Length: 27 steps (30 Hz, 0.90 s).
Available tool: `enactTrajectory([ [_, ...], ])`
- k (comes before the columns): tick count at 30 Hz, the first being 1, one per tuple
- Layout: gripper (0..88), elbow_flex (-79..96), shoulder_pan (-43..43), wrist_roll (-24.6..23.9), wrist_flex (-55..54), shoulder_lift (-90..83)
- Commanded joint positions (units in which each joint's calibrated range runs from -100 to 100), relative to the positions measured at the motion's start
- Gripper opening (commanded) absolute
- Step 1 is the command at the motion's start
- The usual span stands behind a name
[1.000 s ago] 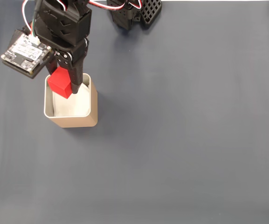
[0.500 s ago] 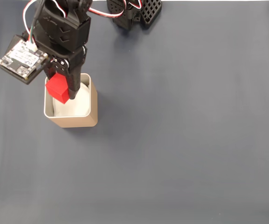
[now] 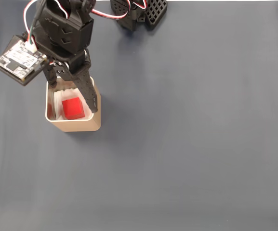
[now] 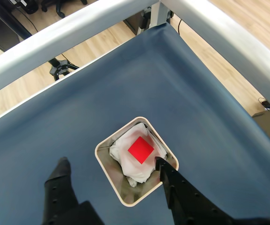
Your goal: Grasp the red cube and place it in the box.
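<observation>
The end effector [image 3: 71, 100] is now hanging with its jaws spread wide over the box [image 3: 96, 101], having just let go of the red cube [image 3: 72, 108]. The cube is lying inside on the white lining [image 4: 125, 157], apparently flat, so the placing is looking done.

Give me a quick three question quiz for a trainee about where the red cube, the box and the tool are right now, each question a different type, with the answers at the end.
1. True or false: the red cube lies inside the box.
2. Multiple choice: the tool is A) shut on the cube, B) open above the box, C) resting on the table far from the box.
3. Fill in: in the wrist view the cube rests on a crumpled ____ lining.

Key: 1 true; 2 B; 3 white.
</observation>
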Motion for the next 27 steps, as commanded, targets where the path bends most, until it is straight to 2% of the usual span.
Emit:
enactTrajectory([
  [1,54.2,0.02,0.83,-0.15,-0.32,-1.43],
  [8,56.9,0.66,0.98,0.59,-0.23,-1.78],
  [15,55.2,0.84,1.05,0.34,-0.56,-2.3],
  [18,48.6,1.3,1.05,-0.1,-1.38,-2.9],
  [21,35.8,2.66,0.41,-0.49,-3.93,-3.86],
  [27,16.6,2.66,-0.73,-0.44,-4.67,-4.72],
])
